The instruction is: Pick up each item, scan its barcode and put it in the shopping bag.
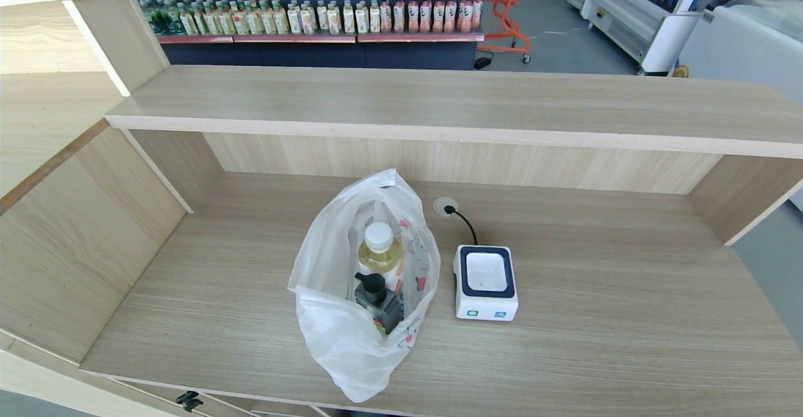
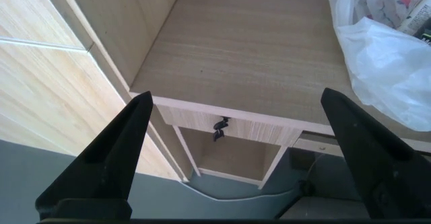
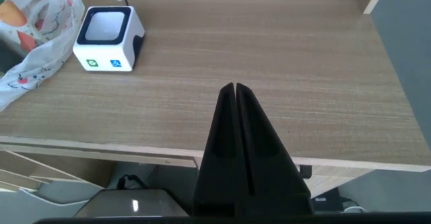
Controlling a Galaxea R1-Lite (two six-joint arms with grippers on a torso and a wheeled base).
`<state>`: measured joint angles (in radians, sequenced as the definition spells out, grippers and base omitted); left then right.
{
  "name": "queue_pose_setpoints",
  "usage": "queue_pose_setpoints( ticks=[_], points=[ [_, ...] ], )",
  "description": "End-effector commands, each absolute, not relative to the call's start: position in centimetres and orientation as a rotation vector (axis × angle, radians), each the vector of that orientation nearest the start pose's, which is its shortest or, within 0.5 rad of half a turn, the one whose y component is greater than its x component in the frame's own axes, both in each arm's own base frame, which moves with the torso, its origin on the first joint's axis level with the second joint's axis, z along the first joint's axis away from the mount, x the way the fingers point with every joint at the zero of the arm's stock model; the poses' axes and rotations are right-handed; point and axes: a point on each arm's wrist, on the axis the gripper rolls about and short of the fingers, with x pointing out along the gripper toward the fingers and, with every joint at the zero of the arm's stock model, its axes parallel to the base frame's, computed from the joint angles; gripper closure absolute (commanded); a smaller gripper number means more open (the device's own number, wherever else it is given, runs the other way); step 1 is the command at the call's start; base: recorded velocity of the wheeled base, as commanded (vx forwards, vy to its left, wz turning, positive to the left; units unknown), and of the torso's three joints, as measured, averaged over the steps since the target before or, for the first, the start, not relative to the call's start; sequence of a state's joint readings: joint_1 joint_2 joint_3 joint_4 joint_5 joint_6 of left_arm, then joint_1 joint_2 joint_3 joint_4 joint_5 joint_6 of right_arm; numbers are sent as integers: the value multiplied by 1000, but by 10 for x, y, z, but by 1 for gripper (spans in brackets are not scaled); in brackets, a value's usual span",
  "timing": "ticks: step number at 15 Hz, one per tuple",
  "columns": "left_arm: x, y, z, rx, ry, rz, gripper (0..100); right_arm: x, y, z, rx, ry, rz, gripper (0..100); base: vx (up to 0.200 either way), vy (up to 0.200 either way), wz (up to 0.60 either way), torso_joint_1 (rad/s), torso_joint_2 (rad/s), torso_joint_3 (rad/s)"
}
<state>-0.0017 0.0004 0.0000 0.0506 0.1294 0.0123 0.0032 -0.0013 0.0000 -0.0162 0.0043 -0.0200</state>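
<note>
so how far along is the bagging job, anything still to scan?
Looks done: a yellow bottle and a black pump-top item stand inside the shopping bag, beside the scanner. In hand: nothing. The left gripper has its jaws apart and empty, the right gripper has its jaws shut on nothing. Left: likely nothing, since the counter carries just bag and scanner.

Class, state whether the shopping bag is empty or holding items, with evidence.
Holding items: inside the open shopping bag stand a white-capped yellow bottle and a dark pump bottle.
</note>
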Motion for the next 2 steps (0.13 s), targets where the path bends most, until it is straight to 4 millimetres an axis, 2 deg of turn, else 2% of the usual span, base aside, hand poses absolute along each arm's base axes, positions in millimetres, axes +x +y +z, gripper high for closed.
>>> queue_pose_setpoints(
  ticks=[1, 2],
  points=[
    [-23, 3, 70, 16, 53, 129, 0, -23, 0, 77, -23, -17, 7, 100, 0, 0, 0, 0, 0, 0],
    [-23, 3, 70, 16, 53, 129, 0, -23, 0, 77, -23, -15, 7, 100, 0, 0, 0, 0, 0, 0]
  ],
)
